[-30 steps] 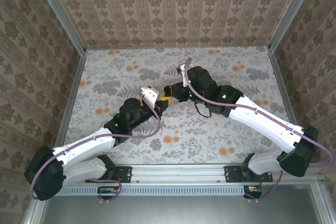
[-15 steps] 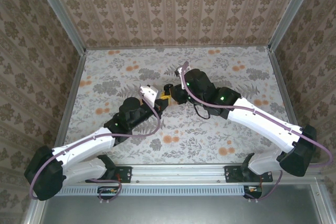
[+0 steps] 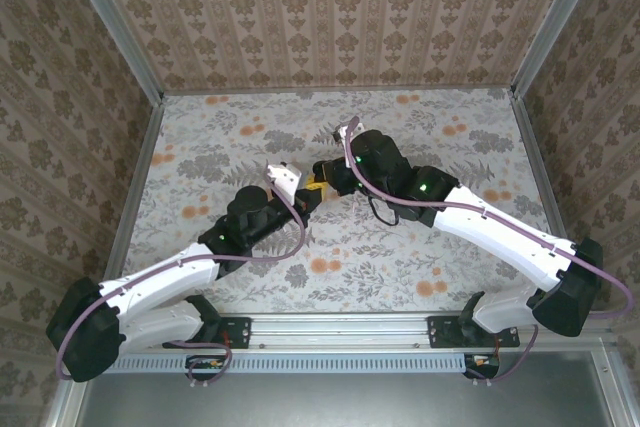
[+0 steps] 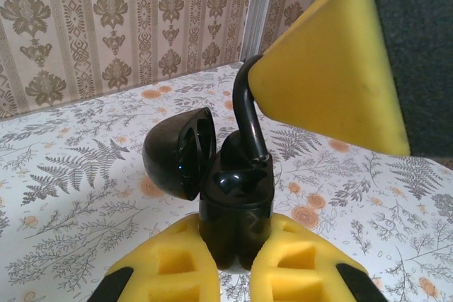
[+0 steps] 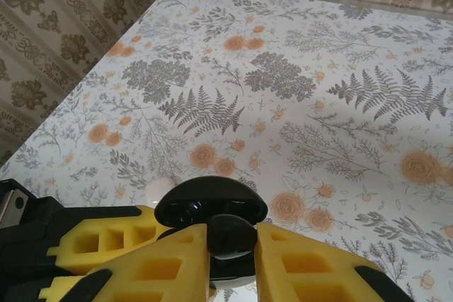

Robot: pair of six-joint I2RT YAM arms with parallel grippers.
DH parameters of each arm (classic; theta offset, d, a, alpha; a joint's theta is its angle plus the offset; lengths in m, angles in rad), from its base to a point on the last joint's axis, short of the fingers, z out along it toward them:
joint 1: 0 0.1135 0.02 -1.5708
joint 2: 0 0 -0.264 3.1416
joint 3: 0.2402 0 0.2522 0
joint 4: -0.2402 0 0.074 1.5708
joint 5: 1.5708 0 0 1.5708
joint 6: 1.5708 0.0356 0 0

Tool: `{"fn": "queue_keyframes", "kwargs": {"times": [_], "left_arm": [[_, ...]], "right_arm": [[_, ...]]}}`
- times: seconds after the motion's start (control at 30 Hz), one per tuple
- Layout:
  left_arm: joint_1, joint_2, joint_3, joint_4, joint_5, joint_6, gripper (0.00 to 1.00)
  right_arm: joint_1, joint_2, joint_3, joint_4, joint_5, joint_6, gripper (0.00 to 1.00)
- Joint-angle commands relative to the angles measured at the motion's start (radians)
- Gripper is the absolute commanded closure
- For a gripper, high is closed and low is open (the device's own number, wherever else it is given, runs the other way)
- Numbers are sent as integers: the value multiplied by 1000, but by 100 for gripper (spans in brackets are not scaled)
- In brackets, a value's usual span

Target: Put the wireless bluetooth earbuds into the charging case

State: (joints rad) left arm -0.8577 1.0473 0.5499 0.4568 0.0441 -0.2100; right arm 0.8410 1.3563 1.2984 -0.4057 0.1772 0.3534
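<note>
Holding a black hooked earbud (image 4: 245, 114), pinched in the right gripper (image 5: 231, 256), with its lower end at the open charging case (image 4: 235, 210), itself clamped in the left gripper (image 4: 233, 263) above the middle of the table (image 3: 430, 137). Risking a crooked seating or a dropped bud if releasing off-line. Reading no brand or writing.

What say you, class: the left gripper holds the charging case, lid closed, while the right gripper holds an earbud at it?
The lid is open, as the left wrist view shows. The left gripper holds the charging case; the right gripper holds an earbud at it.
</note>
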Motion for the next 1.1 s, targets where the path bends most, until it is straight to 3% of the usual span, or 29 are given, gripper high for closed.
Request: {"fn": "queue_keyframes", "kwargs": {"times": [0.0,0.6,1.07], "left_arm": [[-7,-9,39,21,-3,-19,100],[-6,-12,51,16,-6,-25,100],[-7,-10,59,11,-18,-18,100]], "right_arm": [[6,1,-6,21,28,-25,78],[12,14,-48,49,-5,-59,78],[23,-59,-116,75,-31,-109,78]]}}
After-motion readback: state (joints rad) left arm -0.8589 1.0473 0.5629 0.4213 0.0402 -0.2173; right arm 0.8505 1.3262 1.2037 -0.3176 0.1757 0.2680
